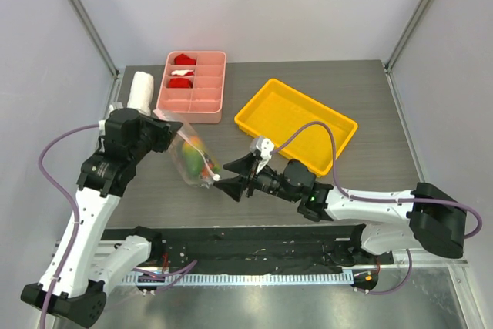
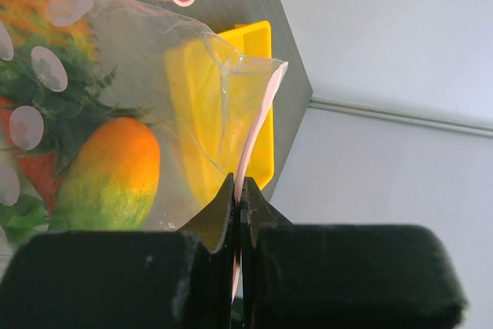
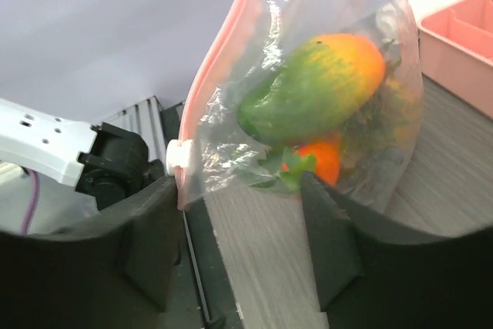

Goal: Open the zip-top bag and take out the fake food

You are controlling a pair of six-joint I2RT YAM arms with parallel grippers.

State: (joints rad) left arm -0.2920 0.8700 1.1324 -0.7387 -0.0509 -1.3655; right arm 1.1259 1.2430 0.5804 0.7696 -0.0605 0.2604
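The zip-top bag (image 1: 195,159) hangs clear of the dark table, stretched between my two arms. My left gripper (image 1: 169,132) is shut on its pink zip strip (image 2: 258,125), which runs up from between the closed jaws. Inside the bag lies fake food: an orange-green mango (image 3: 316,86), an orange carrot (image 3: 322,161) and green leafy pieces (image 2: 54,105). My right gripper (image 3: 243,221) stands open just to the right of the bag's lower end. The white zip slider (image 3: 176,156) sits by the tip of its left finger (image 3: 150,236). Nothing is clamped between those fingers.
A pink divided tray (image 1: 192,105) with red-and-white pieces stands at the back left. A rolled white towel (image 1: 141,90) lies beside it. A yellow tray (image 1: 266,117) sits at the back right, close behind my right gripper. The table's near edge runs just below the bag.
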